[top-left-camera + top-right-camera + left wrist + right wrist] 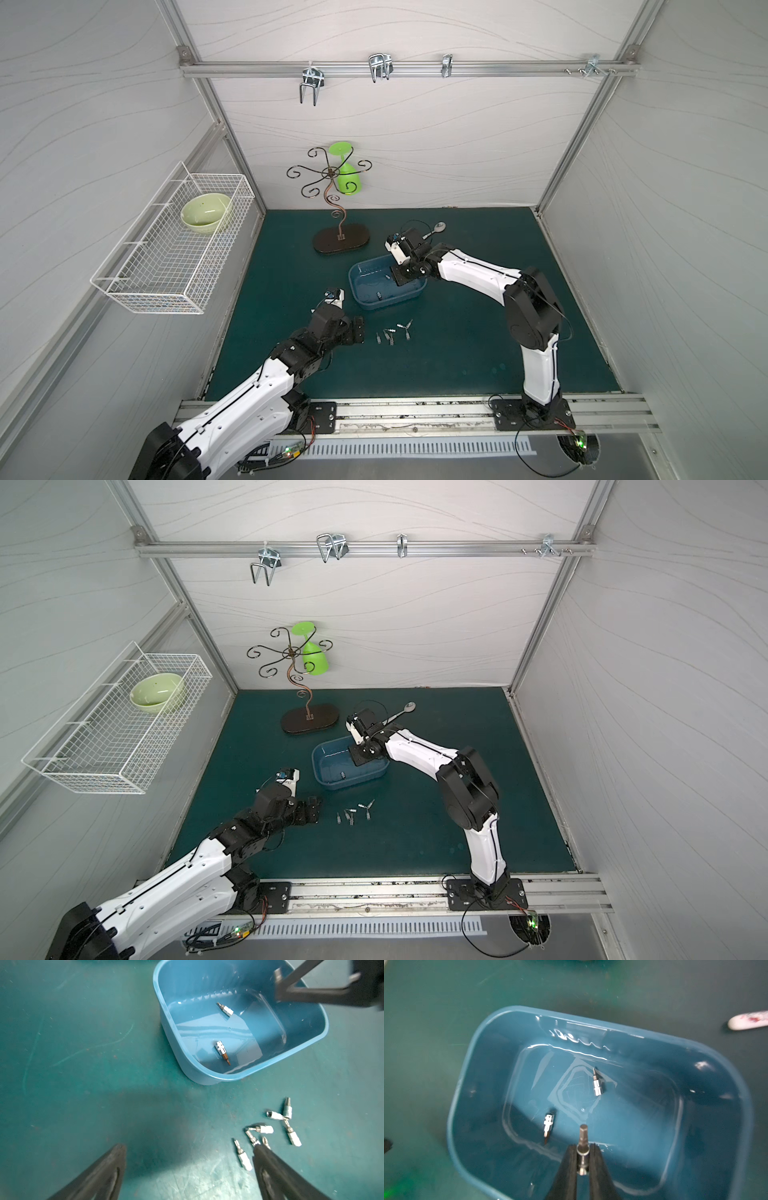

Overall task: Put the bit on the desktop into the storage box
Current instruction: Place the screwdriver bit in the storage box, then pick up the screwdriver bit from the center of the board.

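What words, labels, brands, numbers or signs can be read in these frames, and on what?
No text is legible in any view.
storage box: pale marks on its inner wall, too blurred to read, perhaps only glare.
white utensil: red marks, too blurred to read.

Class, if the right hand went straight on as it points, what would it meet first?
Probably the box floor, its held bit touching first, between the two loose bits; depth is unclear.
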Robot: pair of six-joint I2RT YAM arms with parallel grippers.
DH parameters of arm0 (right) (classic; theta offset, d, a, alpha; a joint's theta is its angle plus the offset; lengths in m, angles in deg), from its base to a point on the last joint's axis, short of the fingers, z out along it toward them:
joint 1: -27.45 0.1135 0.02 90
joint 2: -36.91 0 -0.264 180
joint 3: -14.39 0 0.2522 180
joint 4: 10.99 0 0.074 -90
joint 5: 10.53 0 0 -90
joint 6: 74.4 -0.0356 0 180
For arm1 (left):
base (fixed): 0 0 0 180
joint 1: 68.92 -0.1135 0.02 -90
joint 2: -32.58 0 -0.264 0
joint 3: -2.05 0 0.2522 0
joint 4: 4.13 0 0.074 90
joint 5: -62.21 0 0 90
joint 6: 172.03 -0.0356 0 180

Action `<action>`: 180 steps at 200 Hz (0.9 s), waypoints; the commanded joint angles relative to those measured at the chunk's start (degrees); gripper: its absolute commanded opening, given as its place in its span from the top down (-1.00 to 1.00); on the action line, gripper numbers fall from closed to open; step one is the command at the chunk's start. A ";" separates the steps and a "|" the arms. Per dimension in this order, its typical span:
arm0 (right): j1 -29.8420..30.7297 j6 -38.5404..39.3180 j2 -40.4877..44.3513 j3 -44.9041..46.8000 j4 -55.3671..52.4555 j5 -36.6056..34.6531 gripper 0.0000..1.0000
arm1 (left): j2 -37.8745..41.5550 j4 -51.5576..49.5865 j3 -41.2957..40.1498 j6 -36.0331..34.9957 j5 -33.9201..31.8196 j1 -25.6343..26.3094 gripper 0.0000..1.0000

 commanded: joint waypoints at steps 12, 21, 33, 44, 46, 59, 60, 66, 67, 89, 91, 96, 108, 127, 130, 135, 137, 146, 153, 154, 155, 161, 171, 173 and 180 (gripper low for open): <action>-2.03 0.22 1.97 -1.68 0.72 1.63 0.22 | -0.08 -4.78 3.68 3.98 1.99 0.32 -0.92; -2.29 0.45 3.82 -0.38 0.91 1.71 0.12 | 0.14 -5.72 3.99 4.29 1.86 0.77 -0.92; -2.55 0.28 6.86 2.26 1.41 1.97 0.02 | 0.25 -7.47 4.60 5.23 0.37 1.87 -0.92; -2.98 -0.09 9.95 5.15 2.08 2.49 -0.07 | 0.16 -8.86 5.27 6.16 -0.99 3.04 -0.92; -3.01 -0.17 10.60 5.58 2.26 2.54 -0.08 | 0.15 -9.12 5.44 6.34 -1.19 3.24 -0.92; -3.46 -0.70 14.49 9.69 3.06 2.53 -0.18 | -0.45 -10.16 6.10 7.64 -2.50 4.86 -0.91; -3.52 -0.80 15.03 10.08 3.25 2.52 -0.20 | -0.55 -10.18 6.09 7.70 -2.60 4.95 -0.91; -3.78 -1.27 17.22 12.27 3.87 2.20 -0.34 | -1.11 -10.52 6.47 8.28 -3.04 5.76 -0.90; -3.77 -1.26 17.41 12.69 4.00 2.13 -0.38 | -1.23 -10.54 6.49 8.37 -3.13 5.84 -0.90; -4.77 -2.54 26.04 22.02 7.20 1.35 -0.95 | -4.26 -12.50 8.83 10.08 -4.90 8.40 -0.86; -4.84 -2.67 26.69 22.83 7.48 1.29 -0.97 | -4.61 -12.66 9.03 10.16 -5.03 8.58 -0.86; -4.97 -2.79 28.83 24.76 8.06 0.99 -0.97 | -5.33 -12.94 9.67 10.42 -5.13 9.01 -0.85; -5.55 -2.80 33.23 28.69 8.87 0.07 -0.98 | -7.00 -13.51 10.75 11.06 -5.58 9.81 -0.82; -6.12 -2.39 40.12 34.87 10.24 -1.57 -0.98 | -9.24 -13.71 11.96 12.00 -5.96 11.18 -0.76; -6.20 -2.46 41.30 35.84 10.48 -1.92 -0.98 | -9.53 -13.78 12.12 12.25 -6.21 11.40 -0.75; -6.37 -2.34 42.87 37.47 10.93 -2.37 -0.98 | -10.13 -13.88 12.33 12.67 -6.52 11.76 -0.74; -6.38 -2.36 43.66 38.10 11.15 -2.49 -0.98 | -10.38 -13.89 12.43 12.78 -6.64 11.93 -0.73; -6.69 -2.39 46.84 40.99 11.88 -3.35 -0.98 | -11.49 -13.88 12.83 13.44 -7.11 12.78 -0.71; -6.94 -2.69 49.02 43.25 12.50 -4.53 -0.98 | -12.44 -13.89 13.17 14.03 -7.54 13.47 -0.69; -6.93 -2.59 49.48 43.61 12.58 -4.70 -0.98 | -12.56 -13.89 13.18 14.14 -7.62 13.56 -0.69; -6.92 -2.71 49.93 43.96 12.62 -4.84 -0.98 | -12.71 -13.89 13.23 14.24 -7.71 13.65 -0.68; -6.99 -3.10 51.82 46.06 13.62 -5.88 -0.98 | -13.54 -13.99 13.54 14.72 -7.98 14.30 -0.68; -7.18 -4.06 55.28 49.80 15.82 -7.25 -0.98 | -15.00 -13.84 14.04 15.49 -8.46 15.24 -0.64; -7.27 -4.31 56.00 50.54 16.36 -7.45 -0.97 | -15.33 -13.86 14.15 15.66 -8.60 15.46 -0.64; -7.43 -4.74 58.03 53.27 18.41 -7.73 -0.98 | -16.33 -13.88 14.53 16.18 -9.11 16.15 -0.61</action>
